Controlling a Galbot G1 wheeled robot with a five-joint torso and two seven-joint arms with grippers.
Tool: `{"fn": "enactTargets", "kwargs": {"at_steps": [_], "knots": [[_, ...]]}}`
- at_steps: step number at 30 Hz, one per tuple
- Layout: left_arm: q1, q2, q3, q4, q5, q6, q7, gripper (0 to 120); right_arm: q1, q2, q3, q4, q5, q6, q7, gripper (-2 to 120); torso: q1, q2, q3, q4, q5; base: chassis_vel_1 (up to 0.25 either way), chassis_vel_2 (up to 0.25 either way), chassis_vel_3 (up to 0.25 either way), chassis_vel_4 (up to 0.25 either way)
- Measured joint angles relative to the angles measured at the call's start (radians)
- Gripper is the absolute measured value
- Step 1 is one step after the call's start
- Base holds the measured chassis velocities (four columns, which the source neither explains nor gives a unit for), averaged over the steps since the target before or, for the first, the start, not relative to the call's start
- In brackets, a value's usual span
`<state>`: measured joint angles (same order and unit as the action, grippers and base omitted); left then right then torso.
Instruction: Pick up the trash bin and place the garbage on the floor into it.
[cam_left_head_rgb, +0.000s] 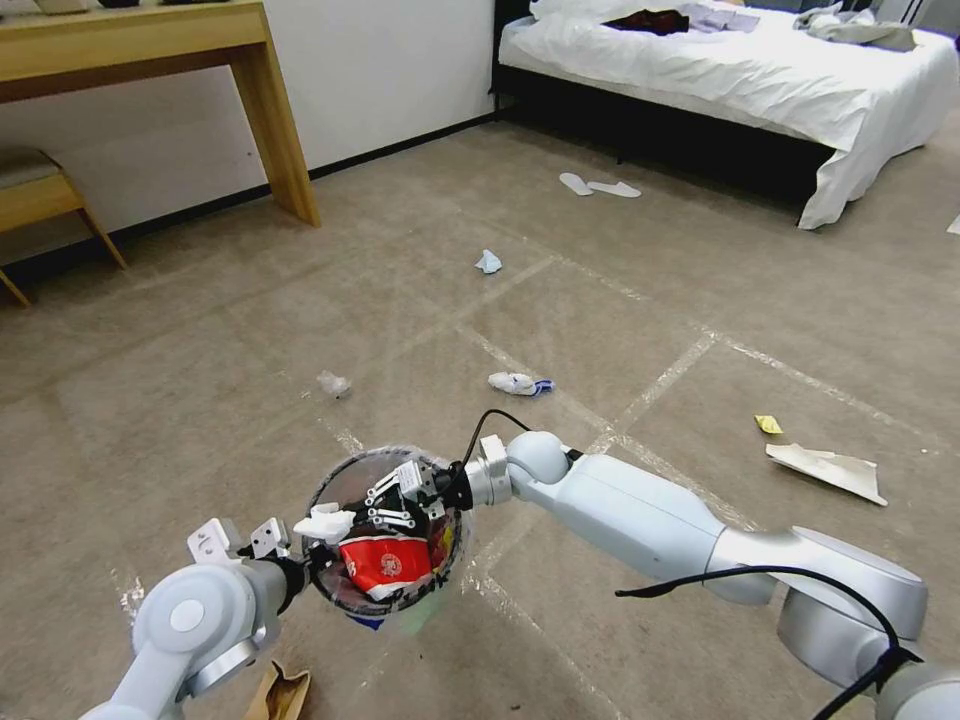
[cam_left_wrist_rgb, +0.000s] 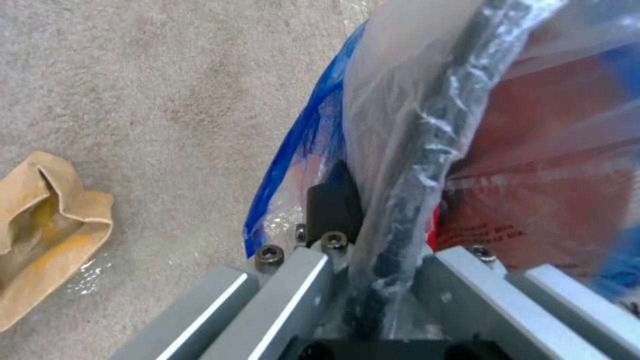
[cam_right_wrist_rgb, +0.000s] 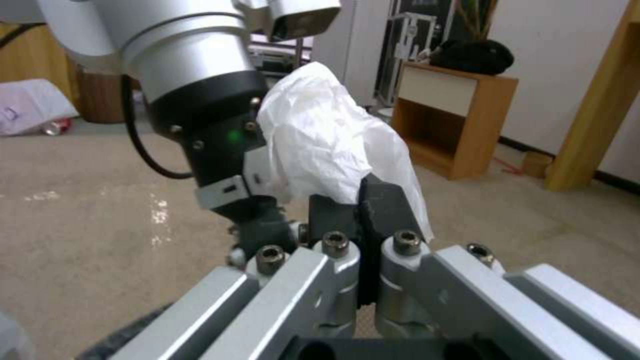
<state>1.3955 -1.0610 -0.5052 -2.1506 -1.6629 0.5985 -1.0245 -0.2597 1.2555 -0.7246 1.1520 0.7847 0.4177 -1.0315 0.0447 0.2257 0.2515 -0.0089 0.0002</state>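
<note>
Right gripper (cam_left_head_rgb: 340, 522) pinches a soft, featherlight tissue (cam_right_wrist_rgb: 327, 145) over the trash bin (cam_left_head_rgb: 345, 480); left gripper (cam_left_wrist_rgb: 373, 250) clamps its crinkly rim.

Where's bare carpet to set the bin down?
Bare carpet lies left of the clear wrapper, toward the wooden table leg. Crowded: under the trash bin by the brown cardboard, and right, around the torn paper.

Tissue (cam_left_head_rgb: 325, 522) over bin (cam_left_head_rgb: 345, 590) rim, cardboard (cam_left_head_rgb: 280, 695) on floor (cam_left_head_rgb: 200, 400) left-below.
</note>
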Motion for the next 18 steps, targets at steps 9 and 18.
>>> {"fn": "enactTargets", "kwargs": {"at_steps": [9, 18], "knots": [[0.000, 0.000, -0.001, -0.004, -0.002, 0.000, -0.001, 0, 0.013, 0.004, -0.002, -0.029, -0.026, 0.021, 0.015, 19, 0.000, 0.000, 0.000, -0.0001, 0.0000, 0.000, 0.000, 0.000, 0.000], [-0.008, 0.014, -0.011, -0.002, -0.017, 0.000, -0.004, 0, 0.019, -0.018, 0.006, -0.030, -0.038, 0.027, -0.005, 54, 0.000, 0.000, 0.000, -0.0001, 0.0000, 0.000, 0.000, 0.000, 0.000]]}}
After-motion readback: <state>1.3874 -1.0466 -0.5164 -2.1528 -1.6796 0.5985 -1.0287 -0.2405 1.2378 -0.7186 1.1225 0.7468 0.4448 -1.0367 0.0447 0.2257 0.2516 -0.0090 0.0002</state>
